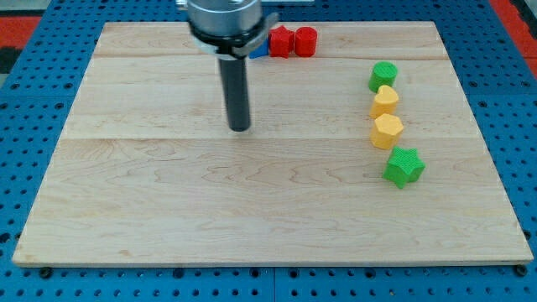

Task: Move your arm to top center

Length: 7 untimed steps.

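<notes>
In the camera view, my tip (240, 128) rests on the wooden table (168, 210), a little to the view's left of centre and in the upper half. I carry no claw at all, only this dark rod, so there is nothing to call wide, narrow or holding.

Toward the view's top, just right of my rod's housing, sit two red blocks side by side: a red star-like block (280, 41) and a red cylinder (305, 41), touching or nearly so. A sliver of a blue block (261, 49) peeks out beside the housing; its shape is hidden.

Down the view's right runs a column: a green cylinder (383, 75), a yellow block (385, 101) of rounded outline, a yellow hexagon (388, 131), then a green star (404, 166). All stand well apart from my tip.

The target is the top centre of the table, up and slightly right of where I stand. I judge the step barely under way. The next move calls for sliding toward the view's top, stopping short of the blue and red blocks, which crowd that spot and could get shoved.
</notes>
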Tool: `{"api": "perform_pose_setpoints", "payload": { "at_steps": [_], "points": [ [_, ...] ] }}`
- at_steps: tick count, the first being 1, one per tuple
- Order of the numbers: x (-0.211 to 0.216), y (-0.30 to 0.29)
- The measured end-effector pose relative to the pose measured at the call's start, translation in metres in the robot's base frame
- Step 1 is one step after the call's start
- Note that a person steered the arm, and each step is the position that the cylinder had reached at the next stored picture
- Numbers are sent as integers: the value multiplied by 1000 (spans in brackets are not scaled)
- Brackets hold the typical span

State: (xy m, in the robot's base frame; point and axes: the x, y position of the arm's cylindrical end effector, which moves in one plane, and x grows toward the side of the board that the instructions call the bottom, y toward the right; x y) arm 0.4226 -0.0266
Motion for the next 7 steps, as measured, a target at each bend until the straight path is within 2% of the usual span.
{"api": "perform_pose_setpoints", "payload": {
  "at_steps": [2,3,5,6,7],
  "points": [
    [-42,136],
    [-92,114],
    [-141,190],
    [-206,190],
    [-230,183]
  ]
}}
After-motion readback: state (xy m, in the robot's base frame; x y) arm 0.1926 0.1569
